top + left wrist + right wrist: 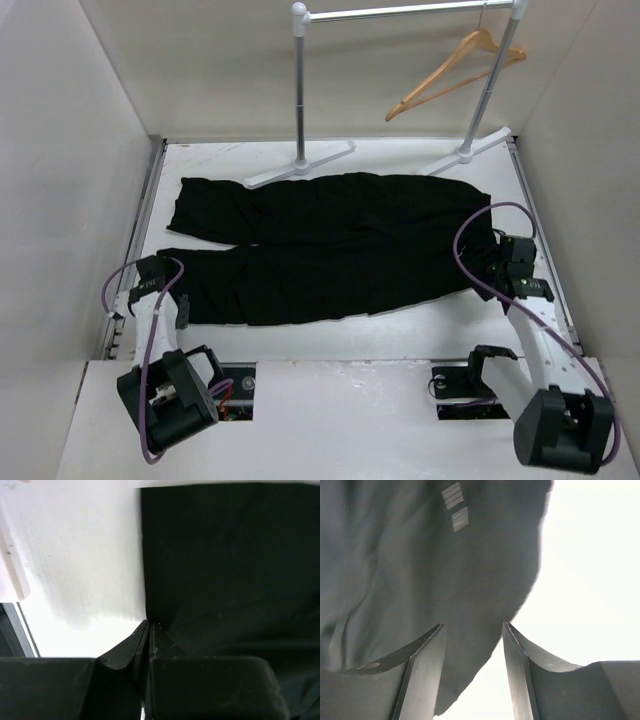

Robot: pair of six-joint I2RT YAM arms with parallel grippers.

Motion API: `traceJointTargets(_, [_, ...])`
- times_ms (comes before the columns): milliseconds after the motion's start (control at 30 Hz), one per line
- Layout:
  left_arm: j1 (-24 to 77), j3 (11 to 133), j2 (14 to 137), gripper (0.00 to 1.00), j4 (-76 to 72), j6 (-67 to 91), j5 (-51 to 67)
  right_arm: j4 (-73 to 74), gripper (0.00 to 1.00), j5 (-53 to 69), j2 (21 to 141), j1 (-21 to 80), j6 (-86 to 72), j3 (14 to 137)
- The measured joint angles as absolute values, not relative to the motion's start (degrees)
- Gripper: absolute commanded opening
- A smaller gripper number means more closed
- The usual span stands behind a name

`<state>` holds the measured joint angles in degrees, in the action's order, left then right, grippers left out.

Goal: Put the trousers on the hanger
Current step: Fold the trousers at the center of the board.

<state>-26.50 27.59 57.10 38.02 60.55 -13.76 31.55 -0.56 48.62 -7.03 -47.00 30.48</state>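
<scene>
The black trousers [330,245] lie flat across the table, legs to the left and waist to the right. The wooden hanger [455,72] hangs tilted from the rail at the back right. My left gripper [168,290] is at the hem of the near leg. In the left wrist view it [149,626] is shut, pinching the edge of the trousers [230,565]. My right gripper [497,258] is at the waist end. In the right wrist view it [472,629] is open, with the edge of the trousers [420,570] lying between the jaws.
The silver clothes rail [400,12] stands at the back on two white feet [300,165] [465,152], just behind the trousers. White walls close in on the left, right and back. Purple cables loop from both arms.
</scene>
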Motion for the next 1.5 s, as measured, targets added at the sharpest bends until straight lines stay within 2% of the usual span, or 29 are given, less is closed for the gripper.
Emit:
traceJointTargets(133, [-22.22, 30.5, 57.47, 0.0, 38.7, 59.22, -15.11, 30.61, 0.51, -3.42, 56.95, -12.8, -49.39, 30.48])
traceJointTargets(267, [-21.28, 32.75, 59.13, 0.0, 39.03, 57.56, -16.08, 27.99, 0.46, -5.72, 62.87, -14.5, -50.85, 30.48])
traceJointTargets(500, [-19.97, 35.9, 60.36, 0.0, 40.29, 54.13, -19.31, 19.99, 0.09, -6.92, 72.86, -15.79, -52.6, 32.32])
traceJointTargets(567, [-19.97, 36.86, 60.34, 0.0, 40.84, 52.97, -20.14, 18.52, 0.04, -6.63, 73.89, -15.77, -52.93, 32.58])
traceJointTargets(667, [-19.86, 39.27, 59.68, 0.0, 42.96, 51.07, -22.11, 19.7, 0.03, -6.13, 70.81, -15.77, -52.88, 31.73])
traceJointTargets(867, [-14.87, 46.06, 53.56, 0.0, 50.39, 47.2, -30.89, 29.69, 0.03, -6.09, 47.75, -15.31, -50.68, 29.19])
traceJointTargets(967, [-12.49, 50.17, 51.55, 0.0, 53.23, 45.28, -34.81, 34.59, 0.03, -6.74, 44.01, -14.2, -49.21, 31.22])
traceJointTargets(1067, [-11.27, 54.68, 53.3, 0.0, 53.82, 43.64, -36.45, 36.8, 0.03, -7.31, 46.92, -14.11, -47.55, 34.81])
traceJointTargets(1200, [-10.26, 62.26, 62.0, 0.0, 51.24, 41.67, -36.4, 37.19, 0.03, -6.72, 53.74, -13.91, -46.59, 40.03])
traceJointTargets(1500, [-5.72, 89.06, 92.82, 0.0, 42.06, 36.71, -34.61, 35.48, 0.03, -4.97, 72.47, -13.37, -46.44, 60.97])
